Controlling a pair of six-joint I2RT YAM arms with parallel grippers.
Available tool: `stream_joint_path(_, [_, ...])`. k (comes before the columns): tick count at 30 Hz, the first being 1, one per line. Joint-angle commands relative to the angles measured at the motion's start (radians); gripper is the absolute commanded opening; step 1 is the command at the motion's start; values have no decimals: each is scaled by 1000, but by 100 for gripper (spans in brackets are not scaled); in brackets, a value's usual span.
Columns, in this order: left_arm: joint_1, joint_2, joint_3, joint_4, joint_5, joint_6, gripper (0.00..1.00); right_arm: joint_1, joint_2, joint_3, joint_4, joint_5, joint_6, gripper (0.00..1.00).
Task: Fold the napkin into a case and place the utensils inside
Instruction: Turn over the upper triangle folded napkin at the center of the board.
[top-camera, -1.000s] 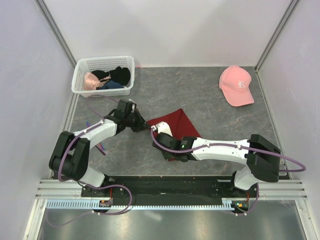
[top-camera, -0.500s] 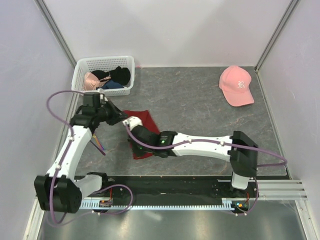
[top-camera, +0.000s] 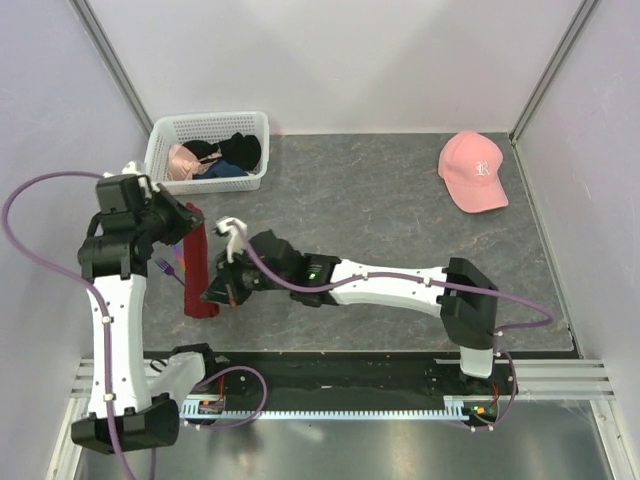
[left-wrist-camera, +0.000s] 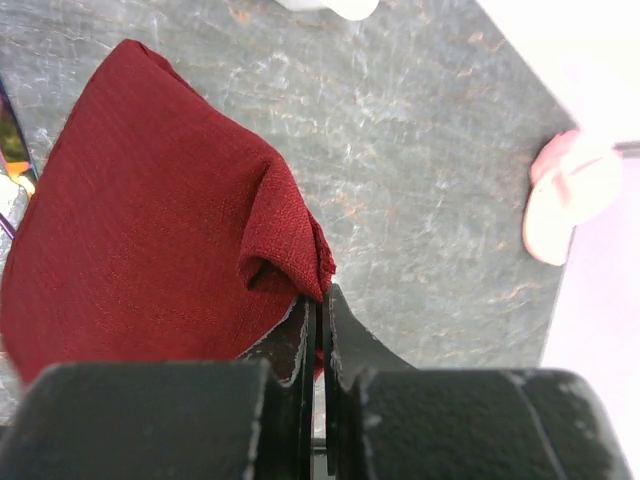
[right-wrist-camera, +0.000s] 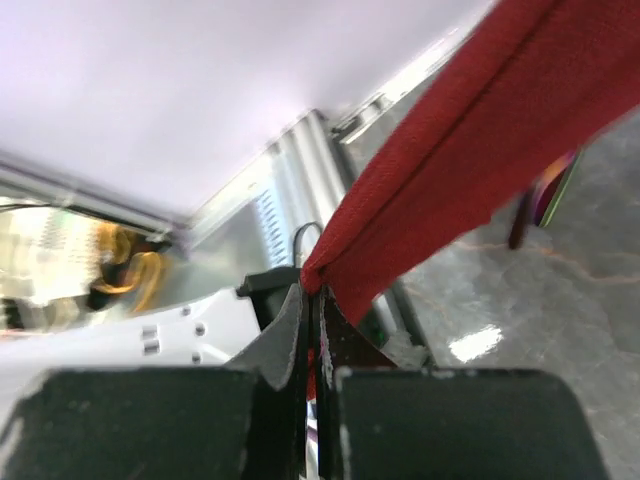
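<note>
Together, both arms hold the napkin (top-camera: 197, 262) up as a narrow dark red strip over the left side of the table (top-camera: 380, 200), nearer than the basket (top-camera: 160, 150). We see the left gripper (top-camera: 188, 222) at the strip's far end. Its jaws are pressed together on a corner of the cloth, and in the left wrist view the fabric bunches into a fold right at the fingertips (left-wrist-camera: 305, 325) and spreads away over the grey surface. The right gripper (top-camera: 222, 288) has the near end, with its jaws likewise pinched tight on a hemmed edge. From the right wrist view the cloth runs taut and slanting away from the fingers, clear of the table beneath it. A purple utensil (top-camera: 167, 267) lies on the table just left of the strip, partly hidden by the cloth. The white basket sits in the far left corner holding black and pink garments (top-camera: 238, 150). A pink baseball cap (top-camera: 472, 170) rests near the far right corner, well apart from both arms.
</note>
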Motion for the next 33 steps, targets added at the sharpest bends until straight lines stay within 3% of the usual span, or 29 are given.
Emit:
stream_joint_path(1, [-250, 123, -40, 297, -137, -19, 2, -44, -51, -359, 355, -421, 225, 0])
stream_joint_path(4, [-415, 261, -108, 406, -207, -89, 2, -130, -77, -605, 649, -494, 347, 0])
stream_joint_path(7, [-533, 408, -128, 544, -324, -117, 2, -197, -120, -804, 782, -502, 355, 0])
stream_joint_path(12, [-647, 631, -76, 690, -329, -128, 2, -326, -132, -1058, 997, -549, 407, 0])
stream_joint_path(17, [-747, 794, 35, 701, -313, -129, 2, -398, -156, -1216, 1040, -538, 414, 0])
stream_joint_path(24, [-798, 857, 55, 751, -268, -137, 2, -467, -204, -1338, 1035, -503, 422, 0])
stream_joint_path(27, [-799, 878, 73, 773, -204, -129, 18, -510, -218, -1377, 997, -485, 428, 3])
stream_joint_path(28, [-799, 877, 76, 782, -160, -125, 34, -532, -225, -1391, 988, -482, 425, 5])
stream_joint_path(29, [-801, 871, 78, 788, -133, -106, 40, -546, -250, -1404, 976, -479, 419, 9])
stream_joint_path(31, [-799, 826, 73, 790, -81, -91, 62, -575, -300, -1408, 809, -431, 353, 16])
stream_joint_path(32, [-798, 802, 67, 788, -60, -74, 64, -579, -364, -1396, 719, -410, 320, 23])
stream_joint_path(33, [-792, 777, 61, 779, -34, -65, 65, -585, -403, -1358, 516, -375, 245, 29])
